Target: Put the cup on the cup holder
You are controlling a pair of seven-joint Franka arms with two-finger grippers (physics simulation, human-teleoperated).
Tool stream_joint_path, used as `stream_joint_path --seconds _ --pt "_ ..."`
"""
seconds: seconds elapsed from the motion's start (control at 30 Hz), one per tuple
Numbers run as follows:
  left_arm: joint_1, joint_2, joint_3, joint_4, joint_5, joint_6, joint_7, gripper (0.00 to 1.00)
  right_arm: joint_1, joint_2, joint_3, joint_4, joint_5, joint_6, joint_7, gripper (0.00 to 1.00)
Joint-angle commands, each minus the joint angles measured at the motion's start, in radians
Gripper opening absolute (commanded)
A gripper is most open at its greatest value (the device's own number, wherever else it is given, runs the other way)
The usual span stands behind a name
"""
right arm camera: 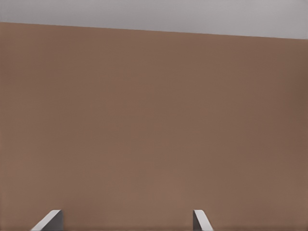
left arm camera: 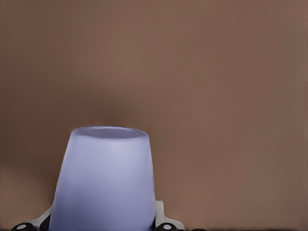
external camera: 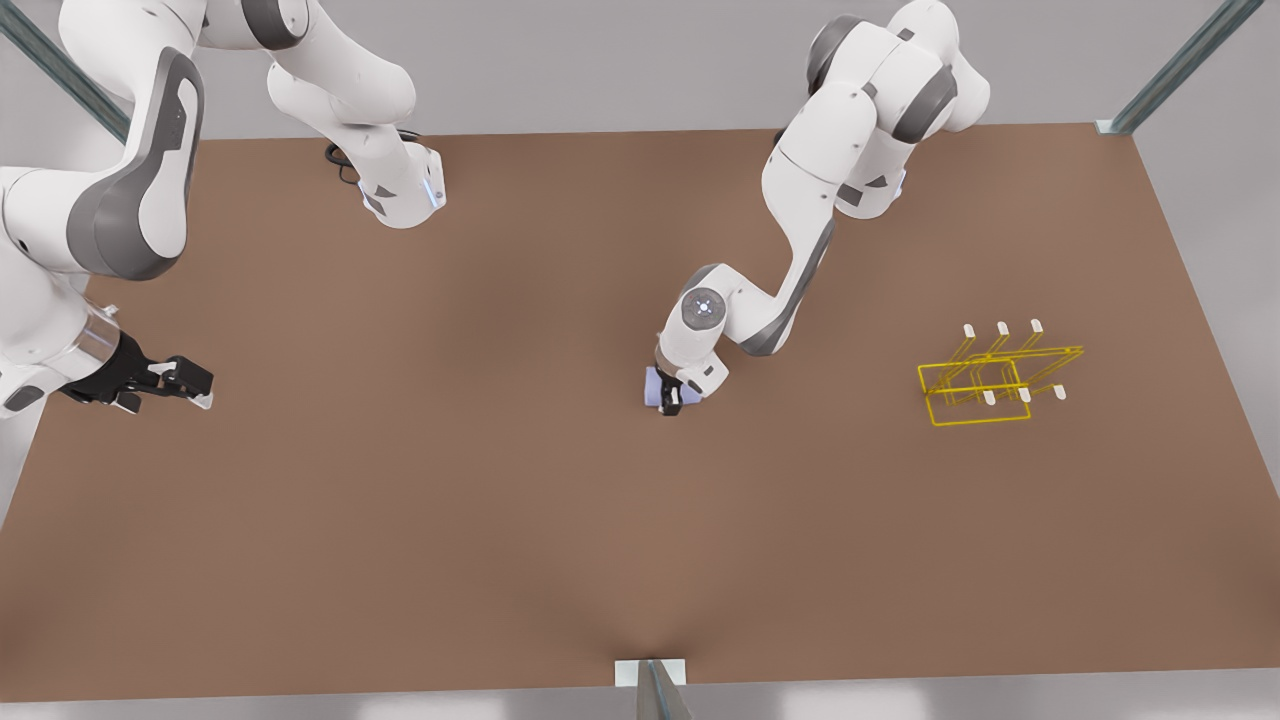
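The lavender-blue cup [external camera: 652, 386] lies on its side near the middle of the brown table. My left gripper [external camera: 672, 398] reaches down over it. In the left wrist view the cup [left arm camera: 103, 178] sits between the fingers [left arm camera: 161, 217], which press against both of its sides. The yellow wire cup holder [external camera: 980, 420] with white-capped prongs stands well off to the front view's right of the cup, with nothing on it. My right gripper [external camera: 200, 385] waits open at the front view's left edge, its fingertips [right arm camera: 50, 221] spread wide over bare table.
The brown table [external camera: 500, 520] stretches flat between the cup and the holder. Both arm bases stand at the far edge. Metal frame posts rise at the far corners, and a bracket [external camera: 650, 672] sits at the middle of the near edge.
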Motion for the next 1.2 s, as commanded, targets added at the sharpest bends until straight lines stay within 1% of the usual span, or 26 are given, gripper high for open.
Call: stream_joint_path --seconds 0.0,0.1,0.13,0.17,0.23,0.3,0.37,0.43,0.47,0.53,0.57,0.67,0.73,0.8,0.83,0.93,1.07,1.1,1.17 --pt "0.0 -0.011 0.005 0.007 0.003 -0.012 -0.017 0.85 0.0 0.0 0.0 0.001 0.001 0.0 0.009 1.0" --pt "-0.001 -0.104 0.04 0.022 0.108 -0.199 -0.034 0.86 0.002 0.002 0.0 0.001 0.001 0.0 0.011 1.0" --pt "-0.001 -0.127 0.054 0.06 0.188 -0.305 -0.077 0.86 0.0 0.003 0.0 0.001 0.002 0.001 0.013 1.0" --pt "-0.001 -0.12 0.057 0.128 0.228 -0.411 -0.097 0.85 0.002 0.005 0.0 0.001 0.002 0.001 0.011 1.0" --pt "0.0 -0.114 0.074 0.2 0.411 -0.598 -0.121 0.85 -0.003 0.005 0.0 0.001 0.004 0.001 0.013 1.0" --pt "0.0 -0.104 0.085 0.272 0.543 -0.773 -0.115 0.85 -0.003 0.006 0.0 0.001 0.004 0.001 0.013 1.0" --pt "-0.001 -0.052 0.082 0.358 0.673 -0.971 -0.109 0.85 -0.003 0.005 0.0 0.001 0.004 0.001 0.013 1.0" --pt "-0.008 -0.034 0.077 0.359 0.808 -1.081 -0.08 0.85 -0.004 0.006 0.0 0.001 0.005 0.001 0.013 1.0" --pt "-0.008 -0.028 0.077 0.359 0.842 -1.114 -0.054 0.85 -0.004 0.006 0.0 0.001 0.004 0.001 0.013 1.0" --pt "-0.008 -0.021 0.077 0.362 0.952 -1.296 0.026 0.85 -0.004 0.006 0.0 0.001 0.004 0.001 0.013 1.0" --pt "-0.009 -0.021 0.072 0.407 0.966 -1.347 0.046 0.85 -0.003 0.006 0.0 0.001 0.004 0.001 0.013 1.0" --pt "-0.05 -0.031 0.074 0.415 1.001 -1.433 0.05 0.85 -0.003 0.006 0.0 0.001 0.004 0.001 0.014 1.0" --pt "-0.083 -0.005 0.074 0.473 1.018 -1.48 0.017 0.85 -0.003 0.006 0.0 0.001 0.004 0.001 0.014 1.0" --pt "-0.106 0.074 0.074 0.606 1.021 -1.603 -0.006 0.85 -0.003 0.006 0.0 0.001 0.004 0.001 0.014 1.0" --pt "-0.109 0.092 0.075 0.634 1.021 -1.629 -0.005 0.85 -0.003 0.006 0.0 0.001 0.004 0.001 0.014 1.0" --pt "-0.118 0.216 0.08 0.827 1.036 -1.689 0.0 0.85 -0.001 0.006 0.0 0.001 0.004 0.001 0.013 1.0" --pt "-0.049 0.222 0.091 0.813 1.182 -1.686 0.0 0.85 -0.003 0.006 0.0 0.001 0.004 0.001 0.013 1.0" --pt "-0.038 0.222 0.115 0.812 1.19 -1.687 -0.003 0.85 -0.003 0.006 0.0 0.001 0.004 0.001 0.013 1.0" --pt "-0.015 0.224 0.118 0.81 1.202 -1.681 -0.002 0.85 -0.003 0.006 0.0 0.001 0.004 0.001 0.013 1.0"
